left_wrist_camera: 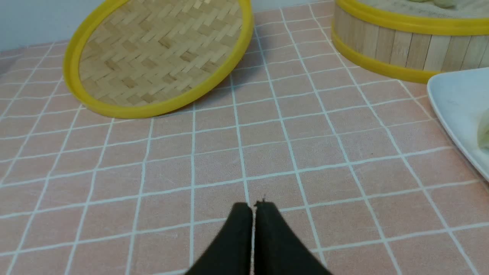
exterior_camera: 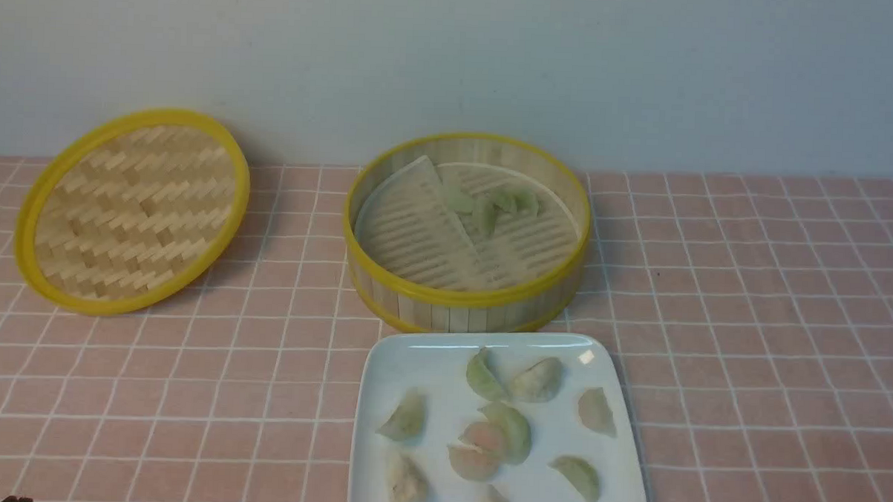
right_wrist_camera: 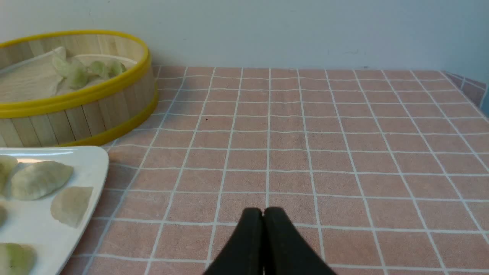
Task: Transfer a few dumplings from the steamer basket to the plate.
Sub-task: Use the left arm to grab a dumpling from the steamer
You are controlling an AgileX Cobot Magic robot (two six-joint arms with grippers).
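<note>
Dumplings [exterior_camera: 505,431] are sitting on the plate [exterior_camera: 413,361] between left gripper [left_wrist_camera: 253,206] and right gripper [right_wrist_camera: 263,210], both pinching together empty, few resting in the steamer basket [exterior_camera: 467,307] ahead, suggesting transfer is not done yet.

**Table** [exterior_camera: 748,328], front view. The top is covered by a pink cloth [exterior_camera: 782,411] ruled into squares by thin white lines, and it ends at a pale wall [exterior_camera: 453,58] at the back. Three things rest directly on the cloth.

- **Left:** a flat woven lid [exterior_camera: 132,210] with a yellow rim (tilted, its far edge raised toward the wall).
- **Centre:** the round steamer basket [exterior_camera: 465,304], bamboo-slatted with yellow rims, upright and well apart from the lid.
- **Just in front of the basket:** the white square plate [exterior_camera: 442,366], its far edge close to the basket's wall; whether they touch cannot be told.
</note>
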